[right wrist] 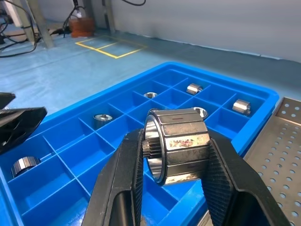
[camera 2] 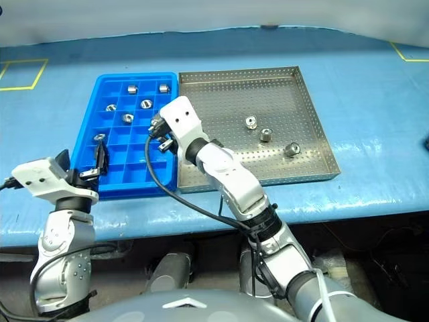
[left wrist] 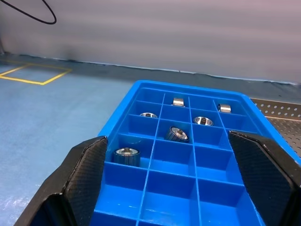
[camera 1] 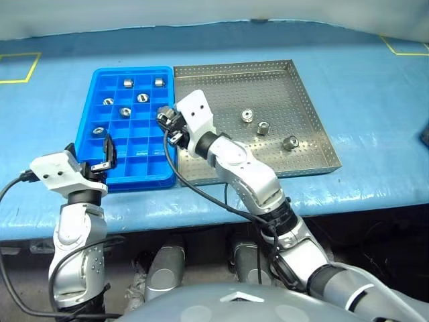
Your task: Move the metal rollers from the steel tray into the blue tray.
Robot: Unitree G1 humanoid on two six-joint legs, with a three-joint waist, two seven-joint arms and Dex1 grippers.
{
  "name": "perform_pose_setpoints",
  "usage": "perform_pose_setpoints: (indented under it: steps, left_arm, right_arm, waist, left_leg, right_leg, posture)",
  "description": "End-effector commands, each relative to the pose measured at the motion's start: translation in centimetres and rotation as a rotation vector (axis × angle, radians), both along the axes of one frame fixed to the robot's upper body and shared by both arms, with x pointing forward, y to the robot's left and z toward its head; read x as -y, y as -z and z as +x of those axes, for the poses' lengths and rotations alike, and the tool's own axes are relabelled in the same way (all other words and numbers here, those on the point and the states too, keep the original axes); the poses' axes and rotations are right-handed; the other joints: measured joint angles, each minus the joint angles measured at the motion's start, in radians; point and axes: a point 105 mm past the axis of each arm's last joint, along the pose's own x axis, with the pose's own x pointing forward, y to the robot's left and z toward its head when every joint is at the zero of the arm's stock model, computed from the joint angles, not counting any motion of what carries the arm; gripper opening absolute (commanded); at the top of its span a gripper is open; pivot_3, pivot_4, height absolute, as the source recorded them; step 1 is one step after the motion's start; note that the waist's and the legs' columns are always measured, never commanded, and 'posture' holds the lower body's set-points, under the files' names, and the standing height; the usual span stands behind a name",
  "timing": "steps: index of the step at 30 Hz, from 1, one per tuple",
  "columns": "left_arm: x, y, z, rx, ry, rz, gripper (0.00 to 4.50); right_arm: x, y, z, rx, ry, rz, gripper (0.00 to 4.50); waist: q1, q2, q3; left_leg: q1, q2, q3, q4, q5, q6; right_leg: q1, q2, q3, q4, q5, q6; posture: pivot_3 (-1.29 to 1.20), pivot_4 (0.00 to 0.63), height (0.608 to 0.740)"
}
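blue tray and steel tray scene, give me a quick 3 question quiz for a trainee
1. How many metal rollers still lie in the steel tray?
2. True or false: the right gripper is empty.
3. How do the jaws of the left gripper stand: A shut on a roller, B open with nothing between them, C shut on the tray rim?

Key
1. Three.
2. False. It is shut on a roller, held over the blue tray.
3. B. Six rollers already sit in the blue tray's compartments, one near the left gripper.
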Motion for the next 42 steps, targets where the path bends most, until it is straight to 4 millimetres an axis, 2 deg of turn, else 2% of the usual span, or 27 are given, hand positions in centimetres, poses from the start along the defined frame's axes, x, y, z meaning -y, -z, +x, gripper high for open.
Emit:
perform_pose_setpoints:
  steps: [1, 9, 15, 21, 28, 32, 37, 42]
  left_arm:
    - [1.3, -1.8, -1.4, 0.075, 0.031, 0.056, 4.48]
    - [-0.6, -1.4, -5.6, 0.057, -0.173, 0.058, 4.48]
    - [-1.1, -1.6, -7.5, 0.057, -0.256, 0.048, 4.48]
    - [-1.1, -1.5, -8.2, 0.054, -0.286, 0.039, 4.48]
    - [-0.9, -1.0, -7.9, 0.048, -0.274, 0.023, 4.48]
    - [-0.8, -0.8, -7.4, 0.047, -0.257, 0.014, 4.48]
    - [-0.6, -0.7, -6.5, 0.05, -0.227, 0.006, 4.48]
    - [-0.4, -0.6, -5.9, 0.05, -0.199, 0.008, 4.48]
  right_arm:
    - [-2.3, -2.0, -0.5, 0.072, -0.089, 0.041, 1.35]
    - [-6.4, -1.5, -1.2, 0.08, -0.221, 0.005, 1.35]
    - [-7.7, -1.2, -1.1, 0.075, -0.261, -0.002, 1.35]
    - [-8.2, -1.1, -0.3, 0.067, -0.251, -0.005, 1.35]
    - [-7.4, -0.3, 1.6, 0.041, -0.179, -0.031, 1.35]
    - [-6.5, -0.1, 2.2, 0.039, -0.156, -0.036, 1.35]
    - [-5.4, -0.1, 3.0, 0.041, -0.116, -0.043, 1.35]
    - [-4.4, 0.0, 3.7, 0.047, -0.08, -0.054, 1.35]
  waist:
    - [0.013, 0.0, 0.0]
    - [0.112, -0.001, 0.0]
    - [0.197, -0.001, 0.0]
    - [0.291, -0.001, 0.0]
    - [0.391, -0.001, 0.0]
    - [0.435, -0.001, 0.0]
    - [0.472, -0.001, 0.0]
    - [0.479, -0.001, 0.0]
  left_leg:
    - [0.0, 0.0, 0.0, -0.001, 0.0, 0.0]
    - [0.0, 0.0, -0.003, -0.001, 0.0, 0.0]
    - [-0.001, 0.0, -0.004, -0.001, 0.0, -0.001]
    - [-0.003, 0.001, -0.003, -0.001, -0.001, -0.002]
    - [-0.004, 0.001, -0.003, -0.001, -0.003, -0.004]
    - [-0.013, 0.002, -0.002, 0.001, -0.002, -0.004]
    - [-0.015, 0.004, -0.002, 0.001, -0.002, -0.005]
    - [-0.015, 0.007, -0.001, 0.002, -0.003, -0.007]
  right_leg:
    - [0.0, 0.0, 0.0, 0.0, 0.0, 0.0]
    - [0.0, 0.0, -0.004, 0.0, -0.002, -0.002]
    - [-0.001, 0.0, -0.005, 0.0, -0.002, -0.002]
    - [-0.003, 0.001, -0.006, 0.0, -0.002, -0.002]
    - [-0.008, 0.001, -0.006, -0.001, -0.003, -0.002]
    - [-0.016, 0.001, -0.008, -0.001, -0.002, -0.002]
    - [-0.016, 0.002, -0.009, 0.0, -0.002, -0.001]
    - [-0.016, 0.003, -0.011, 0.0, -0.002, -0.002]
  posture:
    - [0.31, 0.15, 0.74]
    - [0.51, 0.15, 0.74]
    - [0.6, 0.15, 0.74]
    - [0.64, 0.15, 0.74]
    - [0.62, 0.15, 0.74]
    - [0.59, 0.15, 0.74]
    - [0.55, 0.15, 0.74]
    - [0.53, 0.15, 0.74]
